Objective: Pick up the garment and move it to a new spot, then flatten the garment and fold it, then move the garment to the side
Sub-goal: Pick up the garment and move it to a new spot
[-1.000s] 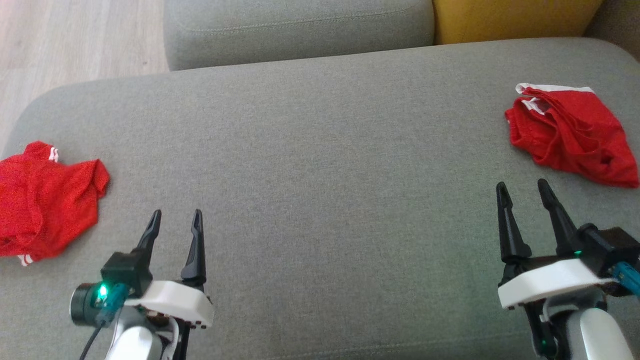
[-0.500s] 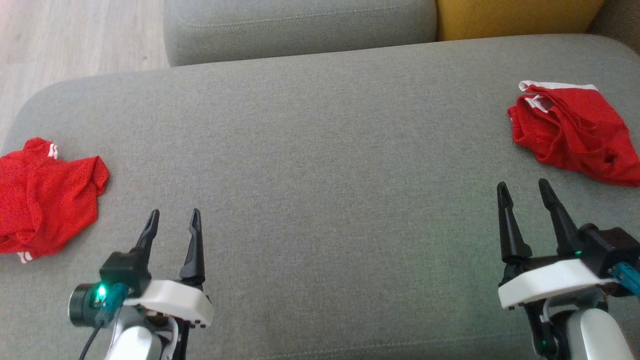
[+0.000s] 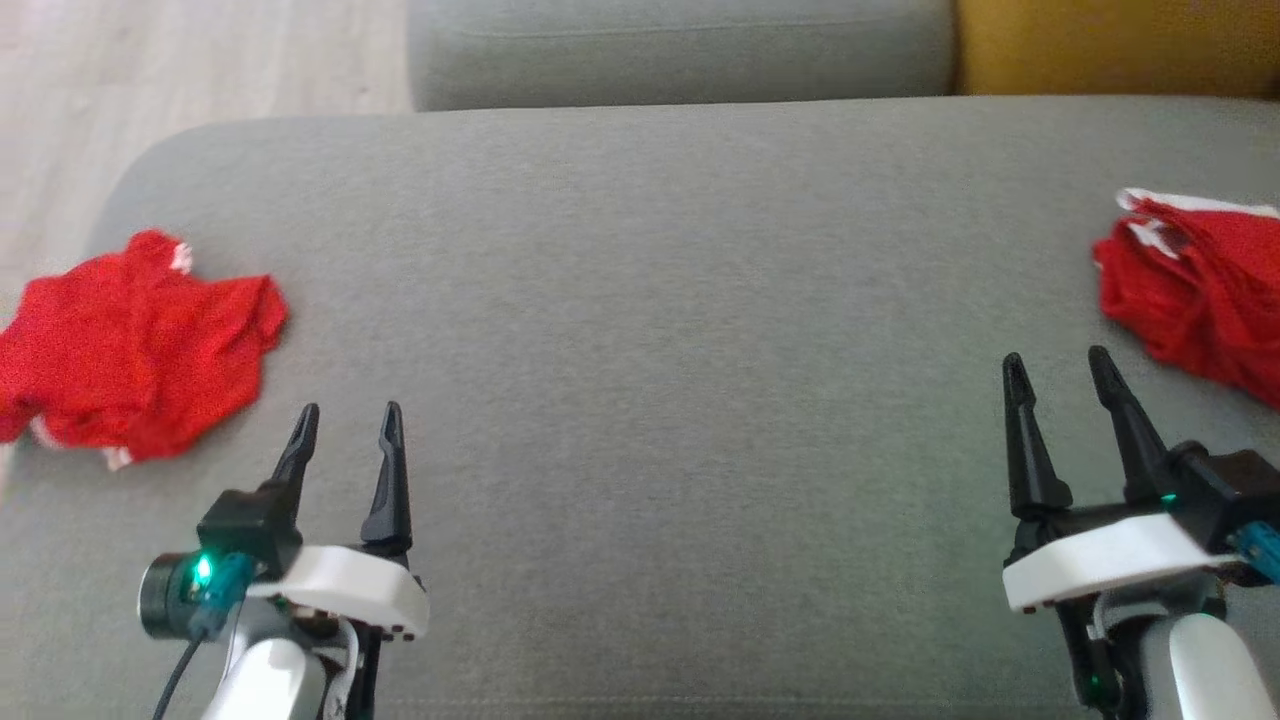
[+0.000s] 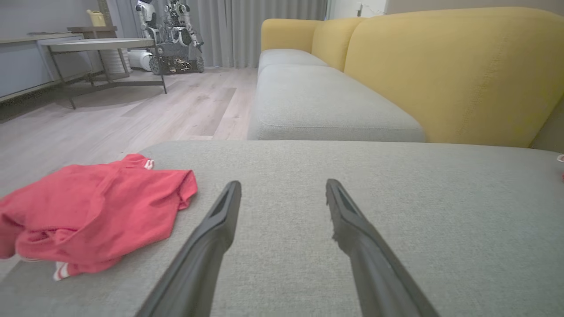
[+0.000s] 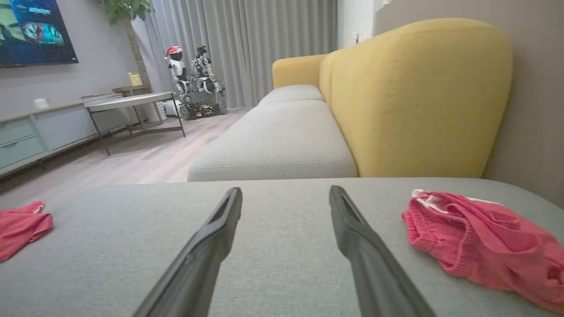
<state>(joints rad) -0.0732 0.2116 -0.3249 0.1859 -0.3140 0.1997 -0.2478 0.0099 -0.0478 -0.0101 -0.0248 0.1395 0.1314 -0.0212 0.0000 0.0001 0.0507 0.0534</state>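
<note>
Two crumpled red garments with white trim lie on a grey sofa seat [image 3: 640, 300]. One garment [image 3: 140, 345] [image 4: 97, 211] [image 5: 20, 229] is at the seat's left end, up and to the left of my left gripper [image 3: 345, 422] [image 4: 282, 189]. The other garment [image 3: 1195, 295] [image 5: 480, 242] sits at the right edge, just up and right of my right gripper [image 3: 1058, 365] [image 5: 285, 193]. Both grippers hover above the seat's near edge, open, with nothing between their fingers.
Beyond the seat runs another grey cushion [image 3: 680, 50] with a yellow backrest [image 5: 414, 97]. Wooden floor [image 4: 132, 110] lies to the left, with a low table [image 4: 101, 48] and a parked robot [image 4: 172, 31] farther off.
The head camera has swung left, so the whole picture shifted right: the left garment sits further in, the right one is partly cut off. Both grippers have shifted slightly; the garments are unmoved.
</note>
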